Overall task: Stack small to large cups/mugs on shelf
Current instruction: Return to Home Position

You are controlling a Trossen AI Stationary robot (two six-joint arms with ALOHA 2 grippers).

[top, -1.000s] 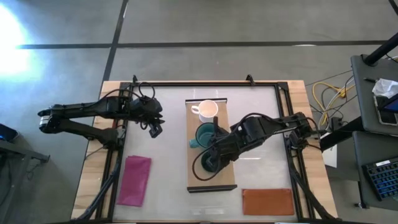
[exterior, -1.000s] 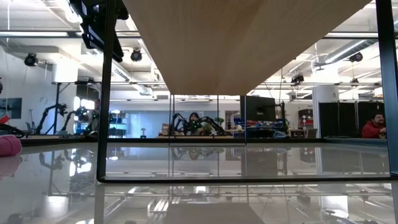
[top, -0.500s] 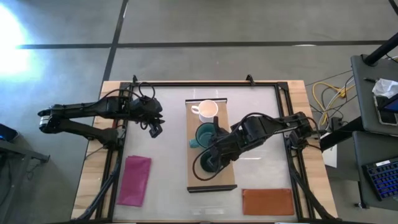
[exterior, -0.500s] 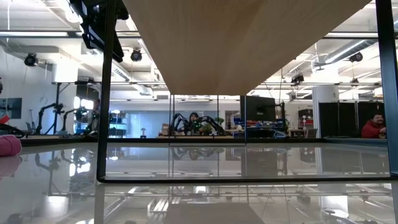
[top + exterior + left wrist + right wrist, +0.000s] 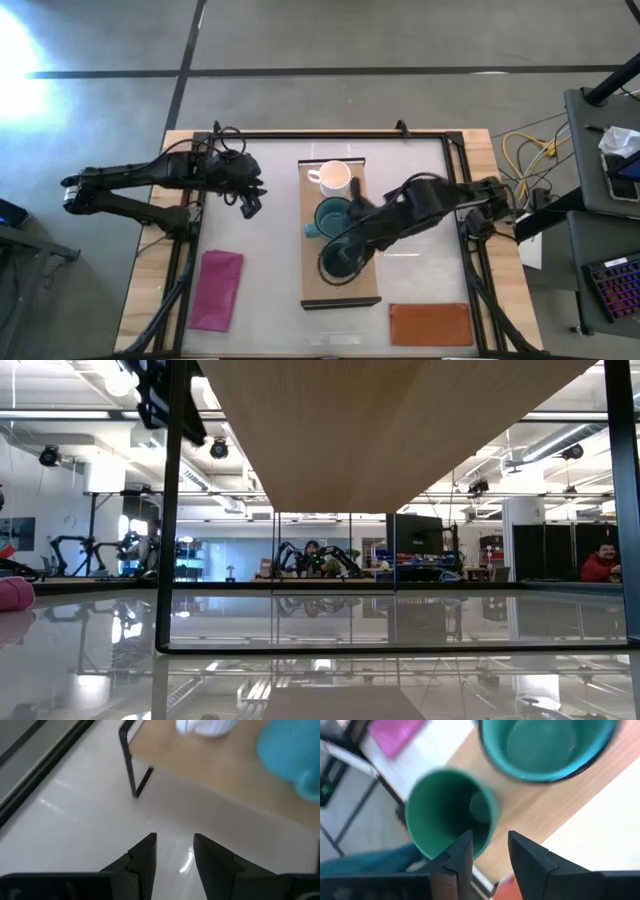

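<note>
— How far apart are the fingers of the right gripper point(image 5: 490, 837)?
— Only a narrow gap, and nothing sits between them. It grips no mug.
— Where does it hang?
— Over the shelf point(image 5: 362, 292), just above the rim of the dark green mug point(image 5: 445, 810), on the side toward the teal mug point(image 5: 328, 215). Whether a finger brushes that rim cannot be told.
— What else is around?
— The white mug point(image 5: 335, 176) stands at the shelf's far end, the teal one next and the green one after it, all upright in a row. A magenta cloth point(image 5: 218, 290) lies on the table point(image 5: 270, 250) to the left, and a reddish-brown mat point(image 5: 430, 323) at the near right.
— And the left gripper point(image 5: 250, 203)?
— It waits above the table left of the shelf, fingers slightly parted and empty.
</note>
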